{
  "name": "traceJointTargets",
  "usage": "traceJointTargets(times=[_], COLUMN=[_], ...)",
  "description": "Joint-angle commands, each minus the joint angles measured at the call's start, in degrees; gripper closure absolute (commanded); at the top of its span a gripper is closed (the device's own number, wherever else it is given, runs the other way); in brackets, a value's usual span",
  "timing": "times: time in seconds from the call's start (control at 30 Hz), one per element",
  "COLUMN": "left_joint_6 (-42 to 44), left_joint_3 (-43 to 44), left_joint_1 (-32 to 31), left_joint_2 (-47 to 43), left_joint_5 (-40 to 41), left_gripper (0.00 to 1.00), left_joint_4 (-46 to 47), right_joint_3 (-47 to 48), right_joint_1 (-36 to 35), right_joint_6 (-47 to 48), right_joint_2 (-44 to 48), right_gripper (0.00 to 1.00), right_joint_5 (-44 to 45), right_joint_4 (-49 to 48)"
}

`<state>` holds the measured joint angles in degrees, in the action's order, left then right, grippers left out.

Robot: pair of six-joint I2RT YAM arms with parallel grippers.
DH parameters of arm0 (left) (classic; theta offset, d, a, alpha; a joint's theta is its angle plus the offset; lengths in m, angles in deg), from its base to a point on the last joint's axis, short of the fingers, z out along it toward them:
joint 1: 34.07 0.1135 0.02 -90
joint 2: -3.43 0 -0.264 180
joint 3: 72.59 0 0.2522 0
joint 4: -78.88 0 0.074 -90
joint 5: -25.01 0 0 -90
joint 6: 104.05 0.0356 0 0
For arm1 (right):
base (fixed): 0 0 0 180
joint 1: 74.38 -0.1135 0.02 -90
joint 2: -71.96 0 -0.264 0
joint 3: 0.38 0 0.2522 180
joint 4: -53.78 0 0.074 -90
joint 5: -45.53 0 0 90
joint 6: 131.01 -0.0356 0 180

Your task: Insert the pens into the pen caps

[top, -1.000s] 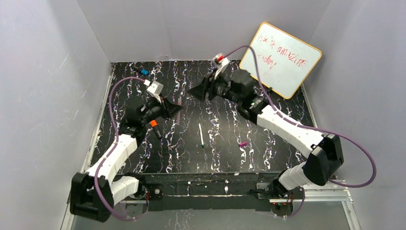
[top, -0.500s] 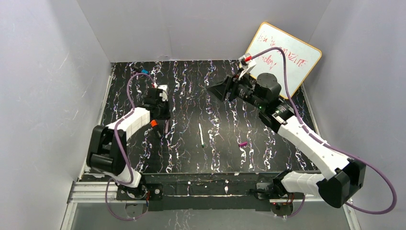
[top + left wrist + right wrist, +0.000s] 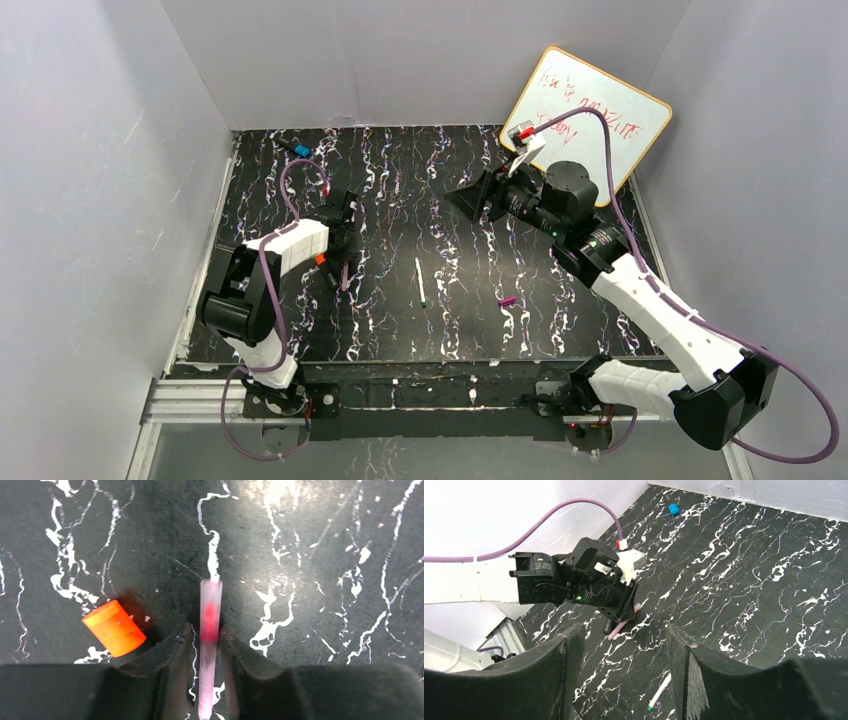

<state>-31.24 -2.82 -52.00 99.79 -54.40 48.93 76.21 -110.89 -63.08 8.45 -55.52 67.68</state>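
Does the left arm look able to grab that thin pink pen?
Probably yes: its fingers sit either side of the thin pink pen with nothing between, and the orange cap lies off to one side.

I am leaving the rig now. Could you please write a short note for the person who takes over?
Left tool: open, lowered, straddling the pink pen, just letting it go.
Right tool: open, empty, raised.
White pen lies in the middle, magenta cap to its right, orange piece beside the pink pen.
Done: no capping seen. Left: grip pink pen, cap all pens.
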Motion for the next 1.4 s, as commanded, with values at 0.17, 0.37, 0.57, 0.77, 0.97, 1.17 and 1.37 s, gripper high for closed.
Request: traceJointTargets(times=[0.17,0.37,0.57,0.77,0.97,1.17,1.37], left_joint_6=[0.37,1.02,1.47,2.29,2.39,7.13,7.6], left_joint_3=[4.5,9.07,11.26,10.5,5.75,6.18,5.94], left_joint_1=[0.0,0.0,0.08,0.63,1.45,4.73,6.15], left_joint_2=[-2.71,-7.59,-14.77,-17.64,-21.35,-27.87,-29.57], left_joint_5=[3.9,1.31,-0.14,-4.98,-6.56,-7.88,-9.43], left_gripper=[0.65,0.64,0.63,0.6,0.6,0.6,0.6], left_joint_4=[-4.76,-7.15,-9.2,-12.65,-13.25,-18.33,-18.71], right_joint_3=[-1.61,-4.63,0.62,7.75,14.41,28.75,31.17], right_joint_1=[0.52,0.47,-2.62,-9.56,-12.05,-13.74,-14.55], right_joint_6=[0.99,-3.55,-3.88,-2.97,-3.42,-0.97,-1.45], right_joint_2=[0.64,-8.63,-20.15,-27.43,-34.62,-51.18,-55.93], right_gripper=[0.29,0.32,0.39,0.41,0.43,0.59,0.62], right_joint_5=[1.67,-1.1,0.86,9.11,11.69,18.01,19.05], right_joint_4=[3.63,11.56,20.24,25.23,27.91,33.48,36.33])
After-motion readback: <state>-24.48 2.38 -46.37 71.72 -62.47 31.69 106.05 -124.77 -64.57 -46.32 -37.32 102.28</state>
